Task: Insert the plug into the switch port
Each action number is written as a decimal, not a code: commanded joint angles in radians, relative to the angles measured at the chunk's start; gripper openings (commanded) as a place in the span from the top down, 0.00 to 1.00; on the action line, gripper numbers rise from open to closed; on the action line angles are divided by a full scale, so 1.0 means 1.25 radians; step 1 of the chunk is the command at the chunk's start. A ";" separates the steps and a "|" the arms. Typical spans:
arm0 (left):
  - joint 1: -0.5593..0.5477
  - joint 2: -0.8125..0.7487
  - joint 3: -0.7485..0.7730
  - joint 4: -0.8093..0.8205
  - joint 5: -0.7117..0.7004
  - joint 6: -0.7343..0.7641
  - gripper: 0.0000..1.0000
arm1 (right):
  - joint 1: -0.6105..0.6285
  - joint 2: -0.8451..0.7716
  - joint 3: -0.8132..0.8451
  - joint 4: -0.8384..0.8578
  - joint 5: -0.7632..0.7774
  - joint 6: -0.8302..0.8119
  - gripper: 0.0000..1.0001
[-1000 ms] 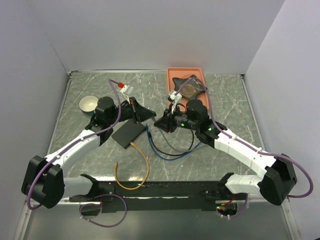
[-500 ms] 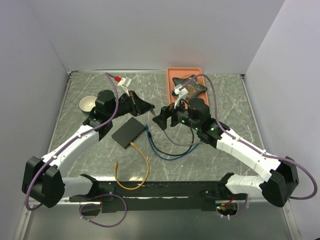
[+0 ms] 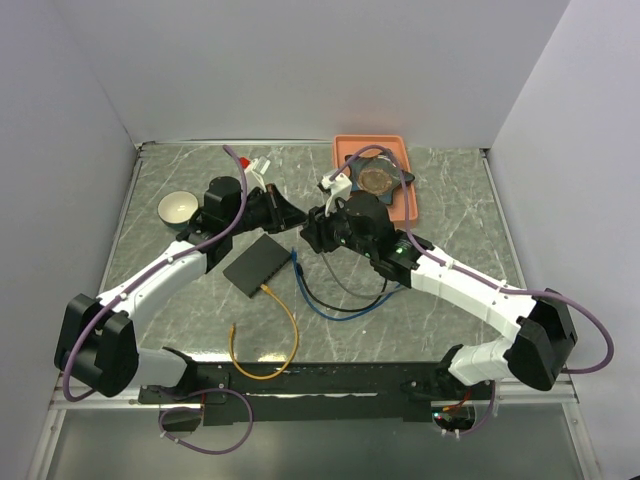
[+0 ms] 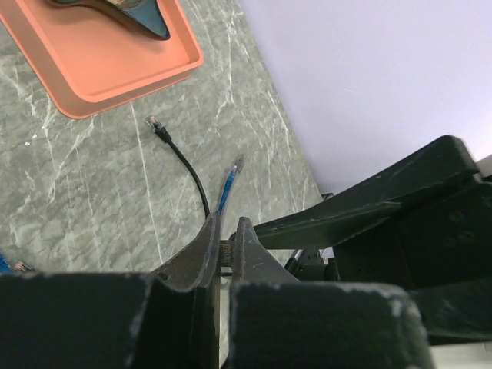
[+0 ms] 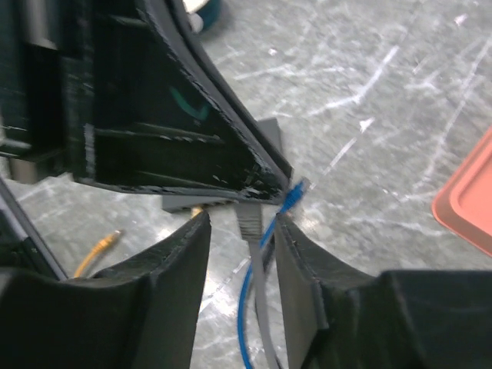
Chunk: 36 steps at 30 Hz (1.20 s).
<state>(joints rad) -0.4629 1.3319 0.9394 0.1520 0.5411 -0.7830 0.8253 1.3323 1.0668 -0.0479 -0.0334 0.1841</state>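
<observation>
The flat black switch (image 3: 256, 266) lies left of centre, with a yellow cable (image 3: 285, 318) plugged into its near long edge. My left gripper (image 3: 292, 213) hovers behind the switch, shut on the ribbed plug (image 4: 224, 252) of a dark grey cable (image 5: 250, 219). My right gripper (image 3: 312, 228) is open and faces the left one, its fingers either side of that cable just below the plug (image 5: 242, 223). A blue cable's plug (image 3: 294, 256) lies by the switch's right corner and shows in the right wrist view (image 5: 294, 190). The ports themselves are too small to make out.
An orange tray (image 3: 405, 195) at the back holds a dark star-shaped object (image 3: 378, 178). A small bowl (image 3: 177, 207) sits at the left. Blue and dark cables loop across the middle (image 3: 345, 310). Their far plugs, black (image 4: 154, 123) and blue (image 4: 238, 163), lie near the tray (image 4: 100, 69).
My left gripper has moved away from the switch toward the back. My right gripper has moved left and back, closing in on the left gripper's tips.
</observation>
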 commanded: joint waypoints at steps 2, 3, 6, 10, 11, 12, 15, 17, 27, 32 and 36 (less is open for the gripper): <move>-0.004 -0.017 0.030 0.016 -0.005 -0.009 0.99 | 0.009 -0.002 0.037 0.008 0.046 -0.010 0.56; -0.004 -0.018 0.029 0.015 -0.002 -0.009 0.99 | 0.007 -0.002 0.036 0.008 0.050 -0.010 0.57; -0.004 -0.016 0.030 0.019 0.000 -0.011 0.99 | 0.009 -0.001 0.035 0.010 0.051 -0.011 0.62; -0.004 -0.015 0.030 0.022 0.003 -0.012 0.99 | 0.009 0.009 0.037 0.006 0.048 -0.012 0.67; -0.004 -0.016 0.030 0.024 0.002 -0.013 0.99 | 0.009 0.010 0.037 0.006 0.046 -0.013 0.68; -0.004 -0.015 0.029 0.026 0.003 -0.014 0.99 | 0.007 0.010 0.039 0.006 0.046 -0.015 0.71; -0.004 -0.015 0.029 0.028 0.004 -0.014 0.99 | 0.009 0.013 0.034 0.010 0.046 -0.012 0.72; -0.004 -0.015 0.028 0.029 0.005 -0.015 0.99 | 0.010 0.013 0.036 0.009 0.044 -0.015 0.72; -0.004 -0.014 0.028 0.032 0.010 -0.015 0.99 | 0.010 0.018 0.035 0.009 0.054 -0.006 0.97; -0.004 -0.010 0.034 0.016 0.005 -0.006 0.93 | 0.010 0.025 0.042 0.000 0.060 -0.006 1.00; -0.004 -0.026 0.041 -0.034 -0.061 0.015 0.58 | 0.010 0.023 0.042 -0.001 0.054 -0.006 1.00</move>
<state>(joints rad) -0.4625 1.3319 0.9394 0.1390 0.5228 -0.7753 0.8333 1.3540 1.0695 -0.0612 0.0120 0.1711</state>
